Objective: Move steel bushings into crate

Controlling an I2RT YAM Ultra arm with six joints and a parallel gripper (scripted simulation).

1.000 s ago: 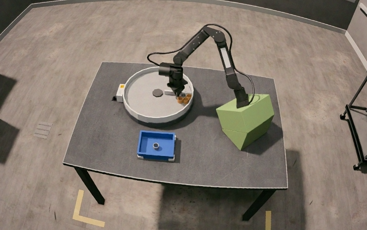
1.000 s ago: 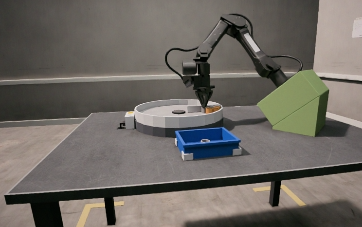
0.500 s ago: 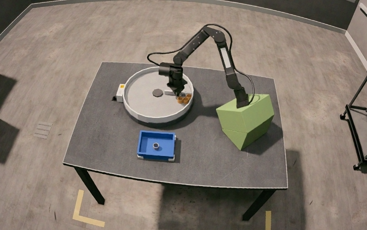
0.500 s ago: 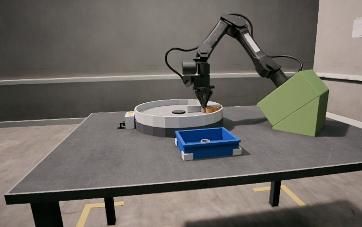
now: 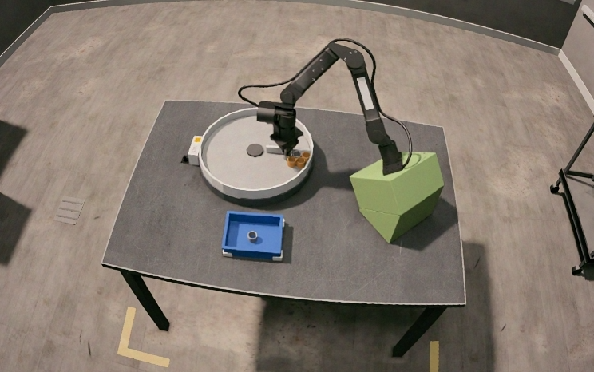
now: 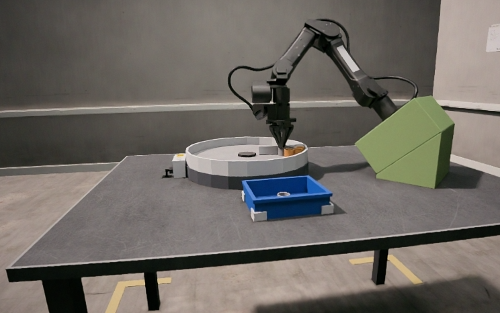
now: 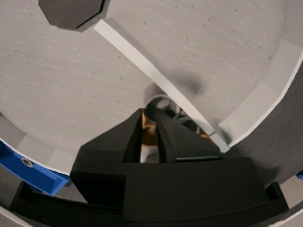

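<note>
The round turntable (image 5: 245, 186) (image 6: 239, 166) carries a cluster of brass bushings (image 5: 299, 161) (image 6: 294, 150) at its right rim, with at least two steel bushings (image 5: 296, 153) beside them. My gripper (image 5: 291, 151) (image 6: 281, 146) (image 7: 149, 114) points straight down, its tips right at this cluster by the steel bushings. The fingers are nearly together, with only a narrow slit through which brass shows in the wrist view. I see nothing gripped. The blue crate (image 5: 251, 216) (image 6: 287, 208) holds one steel bushing (image 5: 252, 234) (image 6: 283, 193).
A dark hub (image 5: 255, 150) (image 6: 246, 154) sits at the turntable's centre, with a white divider bar (image 5: 275, 149) (image 7: 131, 53) running to the rim. A white control box (image 5: 194, 149) (image 6: 179, 165) stands left of the turntable. The arm's green base (image 5: 398, 192) (image 6: 405, 144) stands at the right.
</note>
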